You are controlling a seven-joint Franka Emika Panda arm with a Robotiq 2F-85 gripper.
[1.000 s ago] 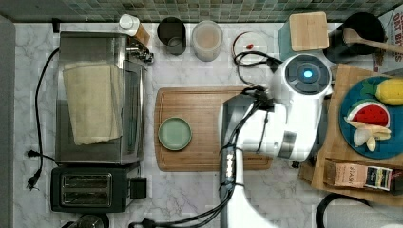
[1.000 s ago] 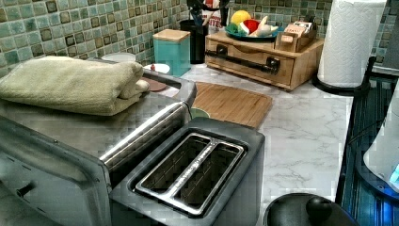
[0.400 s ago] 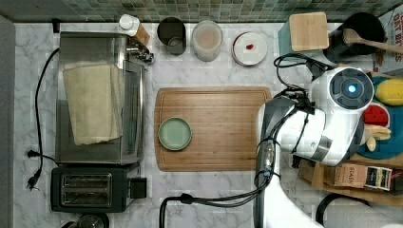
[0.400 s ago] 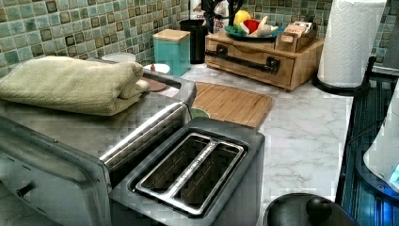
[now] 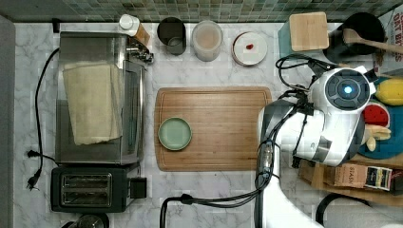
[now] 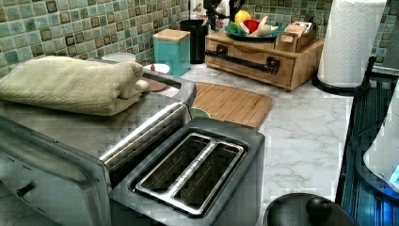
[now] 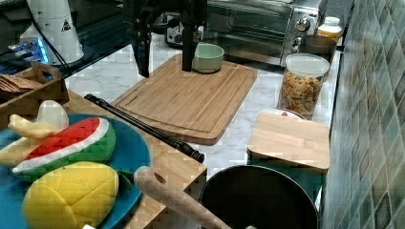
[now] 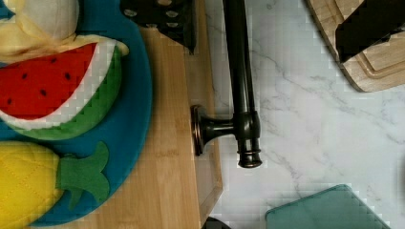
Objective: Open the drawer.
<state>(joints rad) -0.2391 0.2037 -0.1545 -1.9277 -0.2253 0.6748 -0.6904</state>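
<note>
**Fingers (image 7: 143, 57) spread wide, drawer shut**

I'm reading the gripper (image 7: 165, 71) as open and holding nothing, in the upper middle of the right view, well above the counter. In the lower left of the right view, the blue plate (image 7: 136, 152) carries toy fruit. Just right of it runs the black handle (image 7: 143, 121). In the left view, upper right of centre, the drawer (image 6: 244, 74) sits flush in its box.
</note>
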